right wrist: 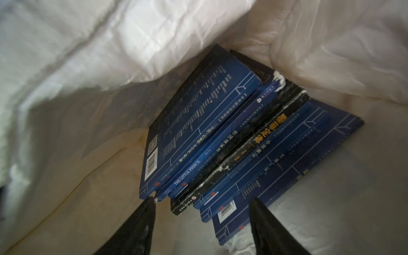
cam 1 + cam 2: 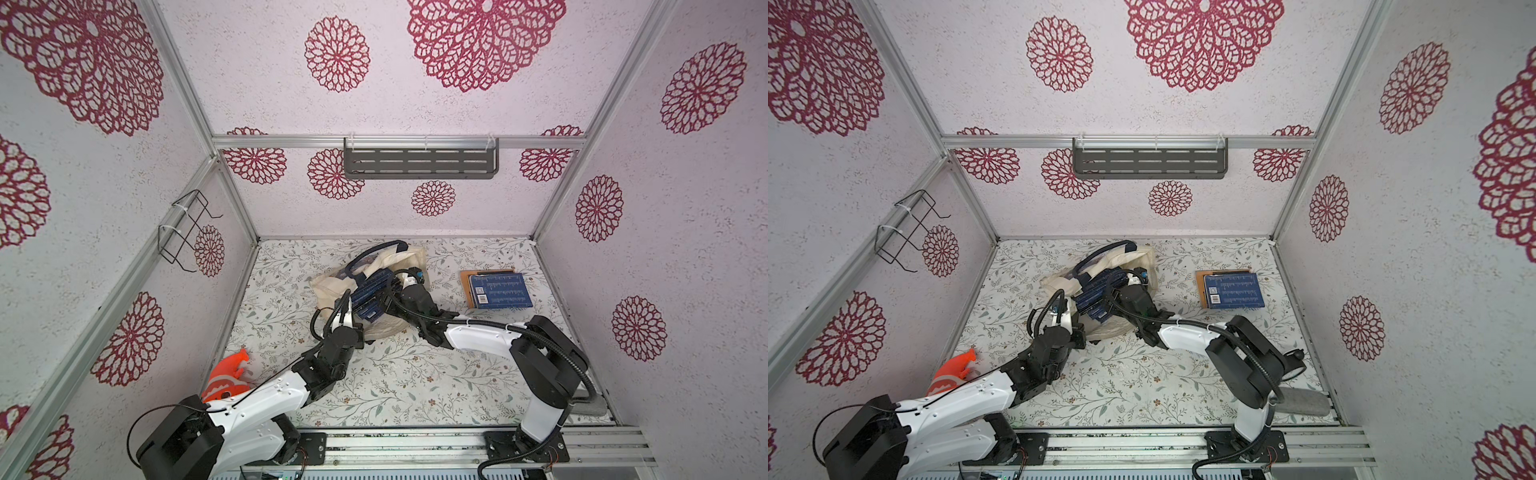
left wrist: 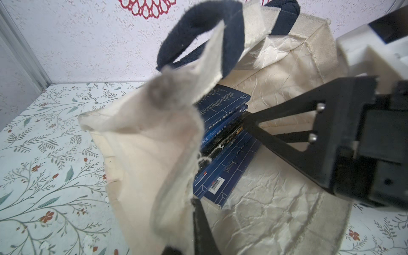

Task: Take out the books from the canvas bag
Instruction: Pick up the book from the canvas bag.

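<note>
The cream canvas bag lies on its side mid-table, its navy handles toward the back. My left gripper is shut on the bag's upper edge and holds the mouth up. Only one of its fingers shows beside the cloth. Several dark blue books lie fanned inside. My right gripper reaches into the mouth. It is open, its fingers either side of the stack's near ends, one fingertip at the top book's corner.
A blue book lies on an orange-brown one at the table's right. An orange object sits front left by the wall, a grey roll front right. A wire rack and a grey shelf hang on the walls.
</note>
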You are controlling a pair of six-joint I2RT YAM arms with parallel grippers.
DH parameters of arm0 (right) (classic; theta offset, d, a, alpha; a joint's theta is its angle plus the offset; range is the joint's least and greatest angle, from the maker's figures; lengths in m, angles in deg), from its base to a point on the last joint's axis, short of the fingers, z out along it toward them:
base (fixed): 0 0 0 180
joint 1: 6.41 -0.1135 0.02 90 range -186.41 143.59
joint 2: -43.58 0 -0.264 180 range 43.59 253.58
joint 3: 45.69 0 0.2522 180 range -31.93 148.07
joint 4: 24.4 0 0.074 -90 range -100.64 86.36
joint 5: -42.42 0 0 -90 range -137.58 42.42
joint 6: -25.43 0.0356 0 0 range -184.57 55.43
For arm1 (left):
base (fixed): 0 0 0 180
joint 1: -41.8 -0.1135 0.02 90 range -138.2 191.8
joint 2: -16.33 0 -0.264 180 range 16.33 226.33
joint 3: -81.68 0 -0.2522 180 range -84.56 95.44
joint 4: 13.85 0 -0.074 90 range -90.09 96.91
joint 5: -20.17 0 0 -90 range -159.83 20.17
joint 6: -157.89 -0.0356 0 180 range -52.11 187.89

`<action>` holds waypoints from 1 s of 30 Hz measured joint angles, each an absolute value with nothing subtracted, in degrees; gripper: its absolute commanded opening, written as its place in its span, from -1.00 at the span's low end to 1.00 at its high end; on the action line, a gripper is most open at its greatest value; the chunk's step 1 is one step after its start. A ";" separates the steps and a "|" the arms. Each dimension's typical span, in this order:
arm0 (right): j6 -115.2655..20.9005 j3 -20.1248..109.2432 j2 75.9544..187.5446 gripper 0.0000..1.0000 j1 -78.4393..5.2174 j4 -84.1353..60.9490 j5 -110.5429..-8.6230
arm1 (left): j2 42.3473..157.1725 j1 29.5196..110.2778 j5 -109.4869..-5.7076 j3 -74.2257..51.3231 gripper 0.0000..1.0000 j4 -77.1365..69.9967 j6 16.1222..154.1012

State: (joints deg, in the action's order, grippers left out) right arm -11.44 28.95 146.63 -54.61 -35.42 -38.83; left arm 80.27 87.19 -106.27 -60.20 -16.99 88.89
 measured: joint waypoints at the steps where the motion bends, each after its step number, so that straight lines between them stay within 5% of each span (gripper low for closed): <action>1: -11.23 29.76 147.59 0.29 -54.61 -35.61 -38.83 | 80.16 87.19 -106.25 -60.20 -1.00 -16.97 88.89; 11: -10.90 38.09 155.46 0.11 -54.44 -36.44 -39.55 | 79.31 87.19 -105.86 -60.83 -1.00 -17.17 88.86; 23: -10.83 43.53 158.56 -0.36 -53.11 -34.94 -40.34 | 79.31 87.19 -105.46 -60.83 -1.00 -17.39 88.84; 30: -11.05 46.09 158.56 -0.41 -52.95 -33.32 -40.32 | 79.31 87.19 -105.40 -60.83 -1.00 -17.39 88.82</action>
State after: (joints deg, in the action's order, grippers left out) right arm -11.05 46.09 158.56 -52.95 -33.32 -40.32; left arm 79.31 87.19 -105.40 -60.83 -17.39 88.82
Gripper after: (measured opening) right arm 0.291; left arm 0.070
